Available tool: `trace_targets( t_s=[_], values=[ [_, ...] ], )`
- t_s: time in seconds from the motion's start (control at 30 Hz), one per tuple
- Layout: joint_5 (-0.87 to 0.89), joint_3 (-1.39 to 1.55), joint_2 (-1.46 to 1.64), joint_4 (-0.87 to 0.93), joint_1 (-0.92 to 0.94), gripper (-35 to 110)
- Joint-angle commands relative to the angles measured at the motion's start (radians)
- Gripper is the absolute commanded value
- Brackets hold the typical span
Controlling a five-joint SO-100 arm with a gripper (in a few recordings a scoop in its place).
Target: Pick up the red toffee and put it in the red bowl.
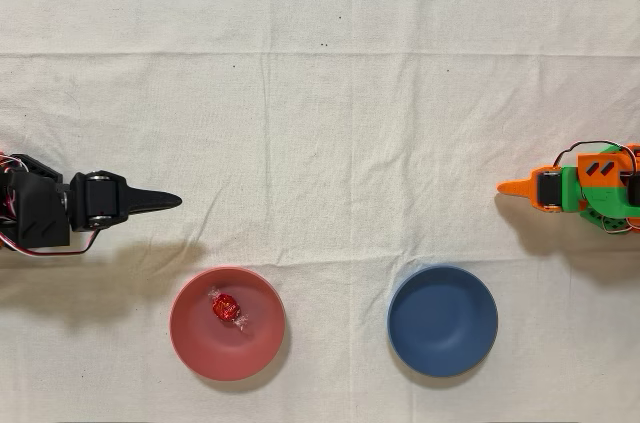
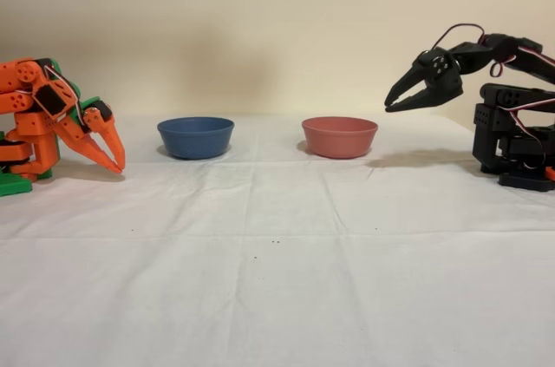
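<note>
White cloth (image 1: 330,123): red toffee (image 1: 225,307) in red bowl (image 1: 190,328) (blue bowl (image 1: 442,320) beside)

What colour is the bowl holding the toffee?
Salmon red, matte; the red bowl with the red toffee shows best in the overhead view.

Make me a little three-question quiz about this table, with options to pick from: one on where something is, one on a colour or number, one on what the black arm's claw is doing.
1. Where is the red toffee?
A. On the cloth
B. In the red bowl
C. In the blue bowl

2. How many bowls are on the table?
A. One
B. Two
C. Three

3. The black arm's gripper is:
A. Gripping the toffee
B. Resting inside a bowl
C. Raised, holding nothing

Answers:
1. B: the red toffee lies inside the red bowl.
2. B: only that one and the blue bowl.
3. C: the gripper hangs above the table, nothing between its fingers.
</note>
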Motion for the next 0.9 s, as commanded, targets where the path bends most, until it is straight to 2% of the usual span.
trace_targets(
  t_s=[0.0,0.2,0.53,0.87],
  values=[
    [0.008,0.034,0.003,-0.044,-0.002,0],
    [0.074,0.245,0.003,-0.175,-0.002,0],
    [0.051,0.27,0.003,-0.005,-0.002,0],
    [0.048,0.27,0.003,-0.005,0.0,1]
  ],
)
